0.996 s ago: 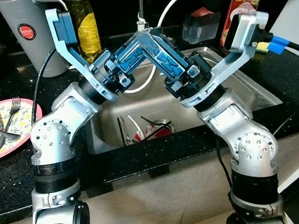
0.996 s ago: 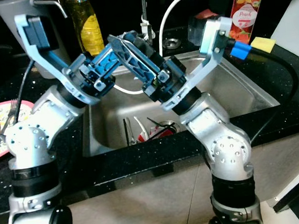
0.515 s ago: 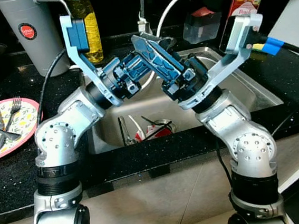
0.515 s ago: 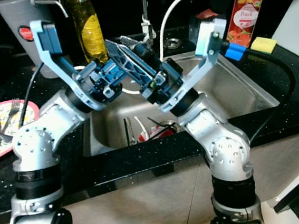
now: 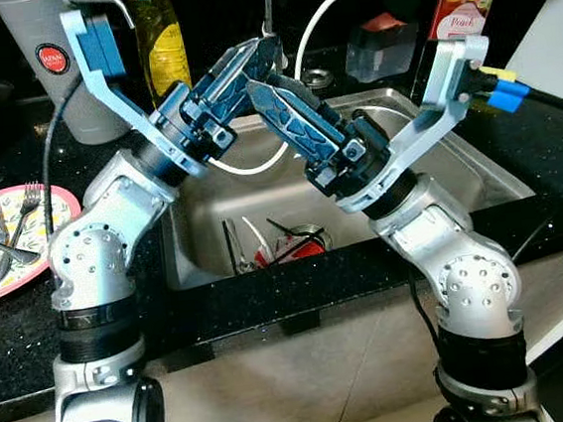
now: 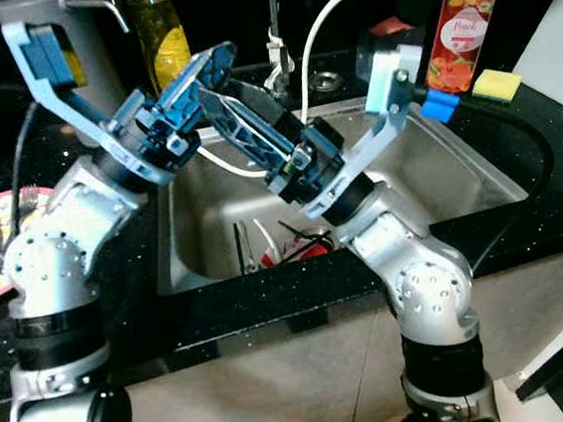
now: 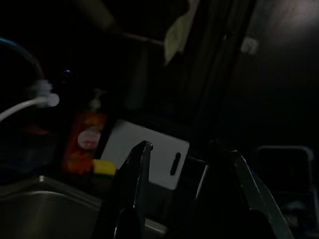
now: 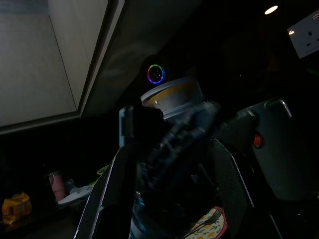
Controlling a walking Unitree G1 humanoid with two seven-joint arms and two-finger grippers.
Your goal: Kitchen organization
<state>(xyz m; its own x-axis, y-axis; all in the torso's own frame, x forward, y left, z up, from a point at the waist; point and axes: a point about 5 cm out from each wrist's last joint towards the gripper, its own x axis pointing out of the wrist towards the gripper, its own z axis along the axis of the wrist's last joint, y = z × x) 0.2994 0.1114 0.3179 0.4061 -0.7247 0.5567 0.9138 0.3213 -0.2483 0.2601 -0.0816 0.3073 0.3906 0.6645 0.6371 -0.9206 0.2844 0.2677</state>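
Above the steel sink, both ribbed hands cross.

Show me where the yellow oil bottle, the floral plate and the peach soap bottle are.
yellow oil bottle (image 5: 164,45), left eye view, its yellow label.
floral plate (image 5: 51,217), left eye view, its right rim.
peach soap bottle (image 6: 453,27), right eye view, its label.

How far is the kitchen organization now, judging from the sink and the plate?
Nothing looks done yet. Utensils lie in the sink, and forks rest on the plate on the counter. Both grippers, left gripper and right gripper, are raised and crossed above the sink, holding nothing. Clearing the sink and the plate is left.
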